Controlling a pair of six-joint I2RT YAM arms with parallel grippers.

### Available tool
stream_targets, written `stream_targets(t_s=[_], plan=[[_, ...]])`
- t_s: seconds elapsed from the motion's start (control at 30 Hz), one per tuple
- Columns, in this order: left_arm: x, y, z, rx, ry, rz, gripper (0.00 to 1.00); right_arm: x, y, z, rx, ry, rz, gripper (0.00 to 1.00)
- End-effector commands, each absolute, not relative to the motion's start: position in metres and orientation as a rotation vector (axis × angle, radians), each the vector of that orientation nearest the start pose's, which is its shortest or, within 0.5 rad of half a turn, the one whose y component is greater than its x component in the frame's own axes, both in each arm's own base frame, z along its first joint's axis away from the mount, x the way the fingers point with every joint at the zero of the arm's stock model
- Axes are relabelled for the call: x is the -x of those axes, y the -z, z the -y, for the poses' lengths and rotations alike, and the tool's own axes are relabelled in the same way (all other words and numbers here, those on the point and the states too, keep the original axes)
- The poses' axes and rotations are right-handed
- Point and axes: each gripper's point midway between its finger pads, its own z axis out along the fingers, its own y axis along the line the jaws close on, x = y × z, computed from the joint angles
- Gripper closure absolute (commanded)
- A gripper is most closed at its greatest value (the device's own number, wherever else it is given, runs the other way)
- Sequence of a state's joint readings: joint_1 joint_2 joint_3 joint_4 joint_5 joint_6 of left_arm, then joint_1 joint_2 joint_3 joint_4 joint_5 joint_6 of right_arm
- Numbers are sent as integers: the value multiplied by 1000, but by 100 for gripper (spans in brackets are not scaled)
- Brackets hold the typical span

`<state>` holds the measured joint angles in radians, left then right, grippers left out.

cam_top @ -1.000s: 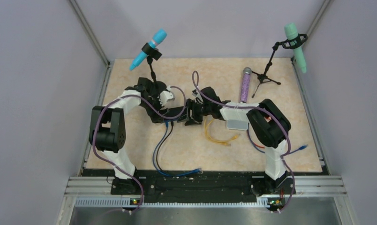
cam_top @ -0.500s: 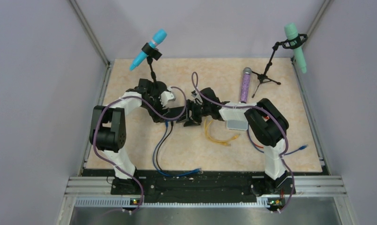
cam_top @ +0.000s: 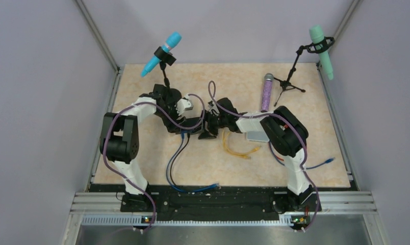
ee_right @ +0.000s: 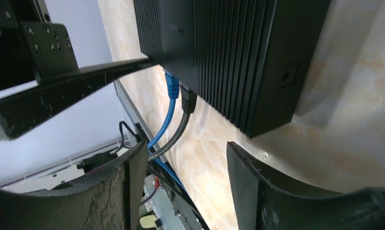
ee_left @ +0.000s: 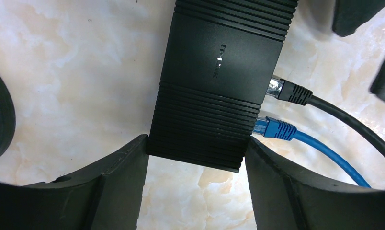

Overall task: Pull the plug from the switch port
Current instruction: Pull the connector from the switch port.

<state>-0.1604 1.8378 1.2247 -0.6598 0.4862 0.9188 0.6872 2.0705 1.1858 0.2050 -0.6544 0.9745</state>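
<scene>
Switch [ee_left: 214, 86] flat at mid-worktop [cam_top: 315, 153] — blue plug [ee_left: 272, 128] and black plug [ee_left: 288, 91] seated.
Left tool [ee_left: 196, 143] straddles its end — clamped or not, I cannot tell; right tool [ee_right: 186, 153] apart, empty.

1. My left wrist view: the switch [ee_left: 200, 120] carries a pale logo [ee_left: 219, 61] running sideways, "TP-Link", its middle letters lost in glare.
2. My right wrist view: the logo is too faint to read.

Black switch [ee_left: 214, 96], blue plug [ee_left: 273, 128], black plug [ee_left: 290, 91]
</scene>
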Motion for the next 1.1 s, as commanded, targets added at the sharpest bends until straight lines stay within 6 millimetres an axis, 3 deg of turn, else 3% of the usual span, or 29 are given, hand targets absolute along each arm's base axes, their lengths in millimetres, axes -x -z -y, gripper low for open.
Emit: stream_targets(t_s=[0.0, 0.2, 0.37, 0.47, 0.7, 1.07], plan=[[-316, -21, 123, -1435, 655, -2346, 56, -307, -67, -428, -9, -1570, -2520, 42], [-297, -13, 126, -1373, 708, -2400, 59, -317, -62, -432, -180, -1584, -2465, 48], [-296, -10, 126, -1346, 699, -2414, 63, -311, -59, -445, -211, -1575, -2448, 50], [-295, -10, 125, -1340, 697, -2425, 64, -313, -55, -448, -240, -1568, -2441, 56], [-296, -9, 124, -1299, 675, -2438, 69, -316, -47, -444, -315, -1556, -2421, 65], [-285, -11, 125, -1340, 734, -2444, 74, -323, -39, -446, -425, -1601, -2377, 64]])
